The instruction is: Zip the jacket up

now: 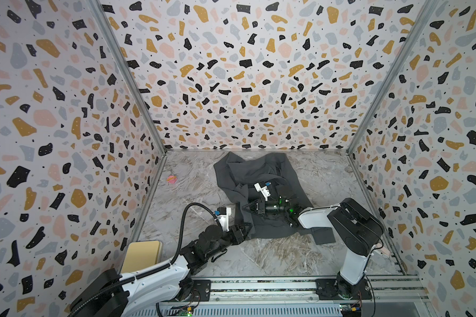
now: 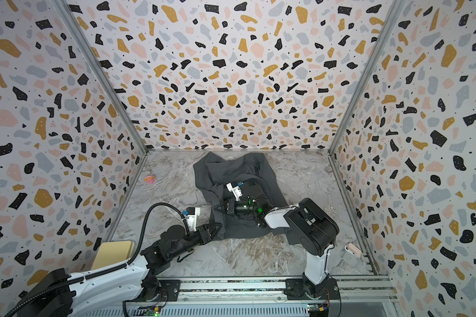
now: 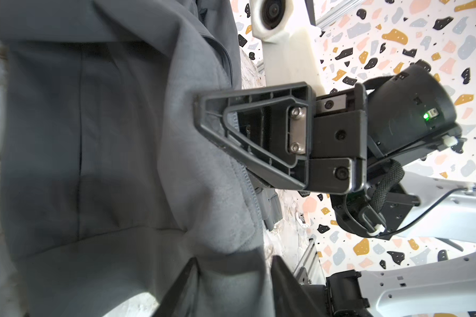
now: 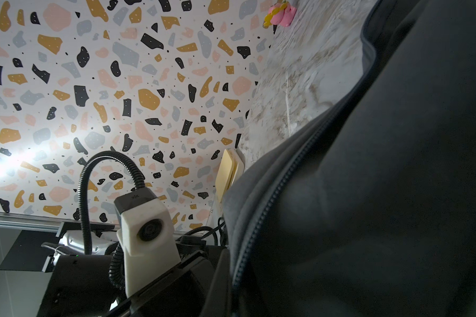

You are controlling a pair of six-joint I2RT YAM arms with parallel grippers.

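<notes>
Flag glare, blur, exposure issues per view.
Both top views: even light, sharp, jacket dark and low-contrast. Left wrist: wall bright but clear, nearest fabric at the frame edge soft. Right wrist: glare hotspot on the wall, jacket underexposed, zipper teeth legible.

My right gripper (image 1: 244, 207) lies low over the middle of the jacket (image 1: 248, 170), pinched tight on its fabric. My left gripper (image 1: 248, 230) straddles its near edge, jaws apart.
</notes>
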